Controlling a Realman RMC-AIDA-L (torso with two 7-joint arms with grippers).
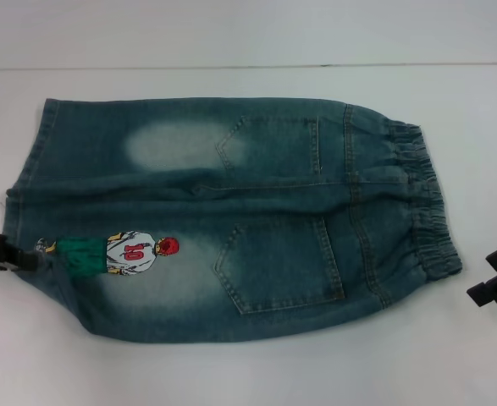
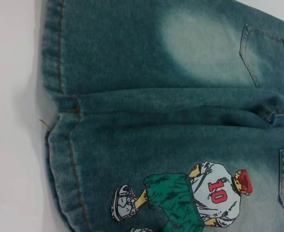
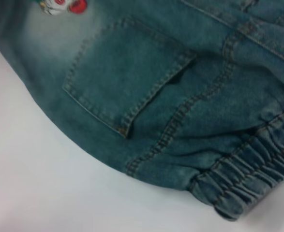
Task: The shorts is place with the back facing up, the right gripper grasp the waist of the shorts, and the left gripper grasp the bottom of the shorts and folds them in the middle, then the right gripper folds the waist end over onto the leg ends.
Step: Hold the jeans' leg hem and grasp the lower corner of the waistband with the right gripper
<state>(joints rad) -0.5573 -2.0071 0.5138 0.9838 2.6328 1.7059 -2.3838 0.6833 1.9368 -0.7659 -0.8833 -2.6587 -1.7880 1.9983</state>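
Note:
The denim shorts (image 1: 231, 228) lie flat with the back up, both back pockets showing. The elastic waist (image 1: 426, 203) points right and the leg ends (image 1: 28, 186) point left. A cartoon player patch (image 1: 134, 252) sits on the near leg. At the hem of that leg my left gripper (image 1: 1, 254) reaches over the edge of the cloth. Just off the near corner of the waist, my right gripper (image 1: 495, 272) stands open and apart from the cloth. The left wrist view shows the leg hems (image 2: 59, 121), and the right wrist view shows the waistband (image 3: 248, 179).
The white table (image 1: 231, 372) runs all round the shorts, with a pale back wall line (image 1: 248, 66) behind them. A loose thread (image 2: 45, 124) sticks out where the two leg hems meet.

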